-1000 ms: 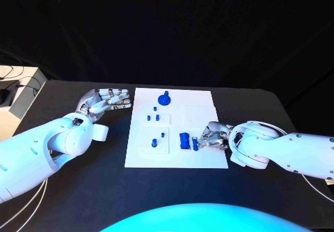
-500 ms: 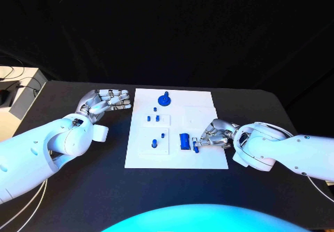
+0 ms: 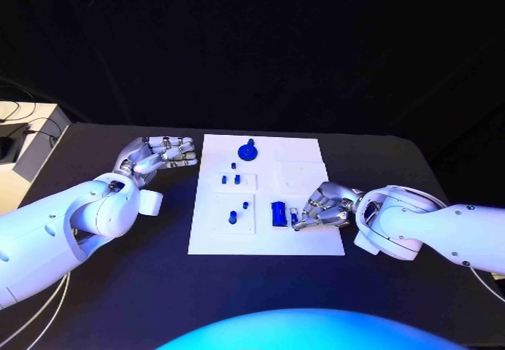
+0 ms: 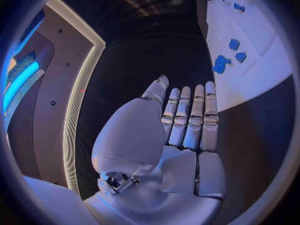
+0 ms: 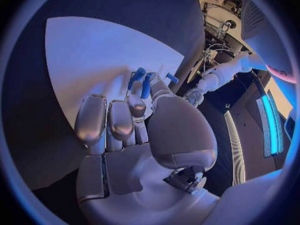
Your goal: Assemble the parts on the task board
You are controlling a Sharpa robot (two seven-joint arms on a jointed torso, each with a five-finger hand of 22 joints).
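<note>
**Right robot hand at the blue block on the task board**

The task board (image 3: 267, 240) lies mid-bench (image 3: 126, 292). The right robot hand (image 3: 324, 207) sits on the board's right part, fingers curled beside the blue block (image 3: 278, 212); whether it grips anything, I cannot tell. The left robot hand (image 3: 160, 153) hovers off the board's left edge, fingers loosely apart, holding nothing.

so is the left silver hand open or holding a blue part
Open. The left silver hand lies beside the white task board, fingers straight and side by side, with nothing in the palm; the blue parts sit apart on the board.
</note>
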